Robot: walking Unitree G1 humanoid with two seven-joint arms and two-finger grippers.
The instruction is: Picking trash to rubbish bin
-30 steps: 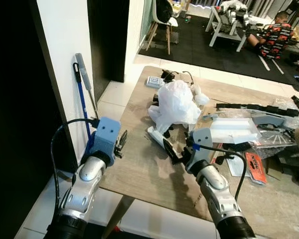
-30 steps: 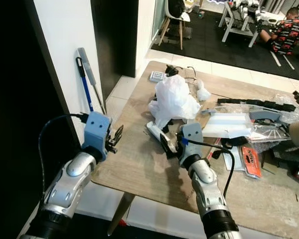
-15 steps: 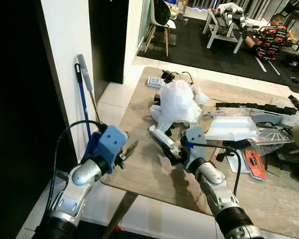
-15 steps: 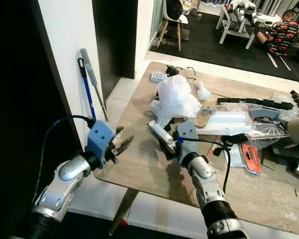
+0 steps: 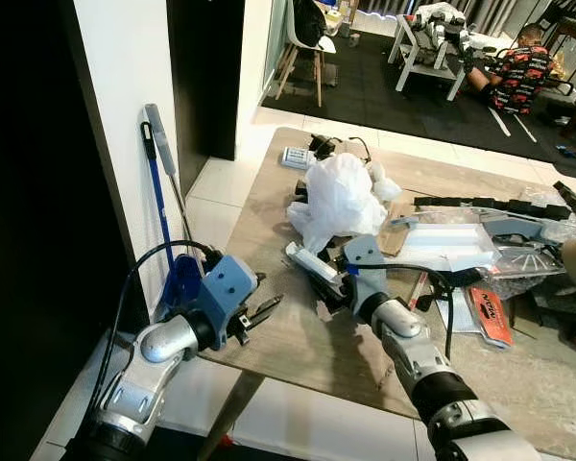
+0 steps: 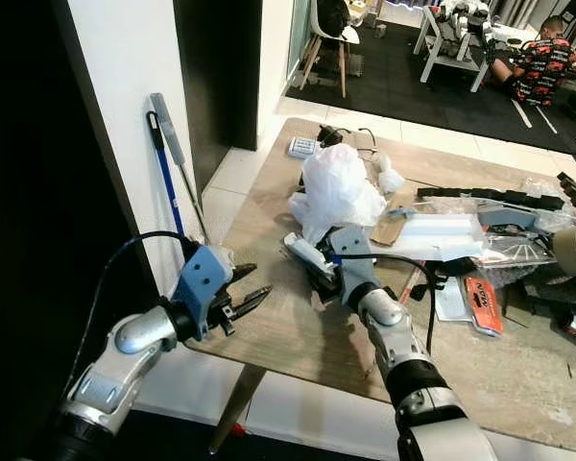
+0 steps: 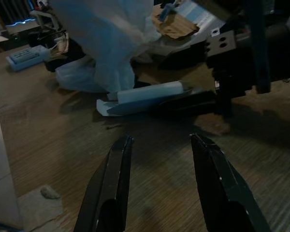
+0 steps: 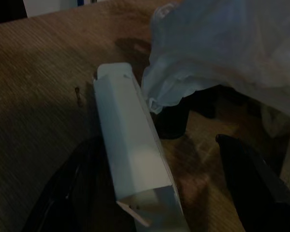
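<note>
Right gripper at a small white carton on the wooden desk, left gripper waiting at the desk's near-left corner.

The white carton (image 5: 312, 265) lies flat on the desk (image 5: 269, 331), just in front of a crumpled white plastic bag (image 5: 340, 198) and well in from the left edge. The right gripper (image 5: 334, 288) is at the carton's near end; in the right wrist view its jaws stand apart, one black finger (image 8: 253, 179) off to one side and the other beside the carton (image 8: 133, 154), so nothing is clamped. The left gripper (image 6: 245, 296) hovers over the near-left corner with jaws apart, pointed toward the carton (image 7: 145, 96). A blue-handled tool (image 5: 158, 202) leans on the white wall beside the desk's left edge.
</note>
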